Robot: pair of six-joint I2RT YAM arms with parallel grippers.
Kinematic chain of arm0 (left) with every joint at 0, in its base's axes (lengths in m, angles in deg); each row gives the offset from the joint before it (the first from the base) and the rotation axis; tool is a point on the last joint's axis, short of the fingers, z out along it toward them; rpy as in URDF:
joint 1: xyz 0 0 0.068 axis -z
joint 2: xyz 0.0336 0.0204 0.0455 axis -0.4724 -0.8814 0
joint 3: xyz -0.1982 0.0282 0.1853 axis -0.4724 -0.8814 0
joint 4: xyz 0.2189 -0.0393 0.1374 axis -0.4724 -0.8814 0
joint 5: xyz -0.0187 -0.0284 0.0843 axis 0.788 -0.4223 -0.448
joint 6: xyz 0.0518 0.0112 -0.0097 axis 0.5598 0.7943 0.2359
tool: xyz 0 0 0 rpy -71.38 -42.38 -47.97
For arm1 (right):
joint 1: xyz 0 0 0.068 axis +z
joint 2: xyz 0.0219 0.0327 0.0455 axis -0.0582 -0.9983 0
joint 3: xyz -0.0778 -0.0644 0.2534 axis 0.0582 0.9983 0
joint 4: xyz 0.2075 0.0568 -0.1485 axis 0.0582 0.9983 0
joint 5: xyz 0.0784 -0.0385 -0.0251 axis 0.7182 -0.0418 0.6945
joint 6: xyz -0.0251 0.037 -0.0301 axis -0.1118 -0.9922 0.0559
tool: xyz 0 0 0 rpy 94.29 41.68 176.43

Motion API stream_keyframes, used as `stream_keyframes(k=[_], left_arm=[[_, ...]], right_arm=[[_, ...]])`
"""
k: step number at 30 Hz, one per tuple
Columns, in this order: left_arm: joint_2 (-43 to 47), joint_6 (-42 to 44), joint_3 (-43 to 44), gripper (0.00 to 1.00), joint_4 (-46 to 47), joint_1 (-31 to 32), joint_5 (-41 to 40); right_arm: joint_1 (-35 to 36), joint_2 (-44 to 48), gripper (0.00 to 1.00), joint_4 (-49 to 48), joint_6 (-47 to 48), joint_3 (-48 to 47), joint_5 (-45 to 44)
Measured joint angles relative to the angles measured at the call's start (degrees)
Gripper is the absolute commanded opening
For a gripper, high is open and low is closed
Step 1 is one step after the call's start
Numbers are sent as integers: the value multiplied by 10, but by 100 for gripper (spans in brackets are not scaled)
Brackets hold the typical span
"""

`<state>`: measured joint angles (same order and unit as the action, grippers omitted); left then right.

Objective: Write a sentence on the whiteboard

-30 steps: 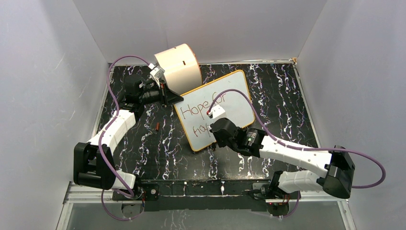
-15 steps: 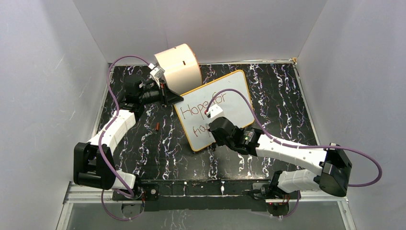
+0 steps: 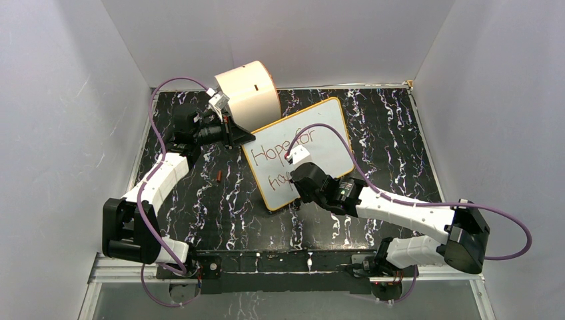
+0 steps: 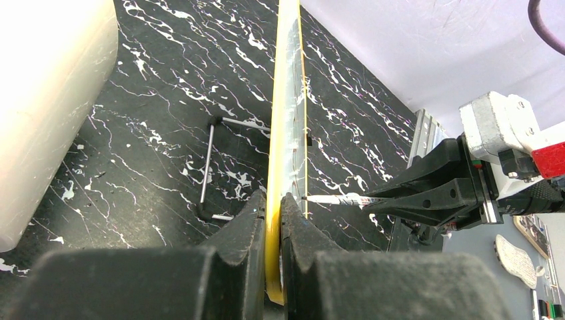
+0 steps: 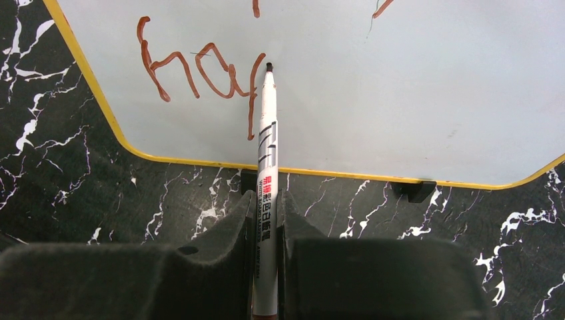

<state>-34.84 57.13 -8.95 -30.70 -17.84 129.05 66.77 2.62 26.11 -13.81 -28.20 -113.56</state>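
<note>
Two arms work at one whiteboard [image 3: 320, 150], which stands propped on its long edge near the middle of the black marbled table [image 3: 200, 200], just in front of a cream drum [image 3: 250, 93]. The left gripper [image 4: 270, 200] is at the board's left corner, and its fingers [image 4: 248, 217] are clamped on the orange-tan rim from both faces. The left wrist view shows the board edge-on, with a thin wire stand [image 4: 210, 167] on the table behind it. The right gripper [image 5: 266, 207] is closed on a white marker [image 5: 268, 133], which points up at the writing face. The marker tip rests at the top of the last stroke. The sentence [image 3: 274, 147] is in red-brown ink: the upper line reads "Hope for", and the lower line reads "ha" followed by an unfinished "p". Two black clips [image 5: 413, 190] sit on the lower rim. A small reddish object [image 3: 219, 176] lies on the table left of the board.
</note>
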Motion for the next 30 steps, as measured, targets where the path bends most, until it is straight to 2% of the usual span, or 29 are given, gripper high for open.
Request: stream_keyframes(k=[30], left_arm=[[0, 2, 0, 0, -2, 0, 0]], right_arm=[[-17, 1, 0, -2, -10, -8, 11]])
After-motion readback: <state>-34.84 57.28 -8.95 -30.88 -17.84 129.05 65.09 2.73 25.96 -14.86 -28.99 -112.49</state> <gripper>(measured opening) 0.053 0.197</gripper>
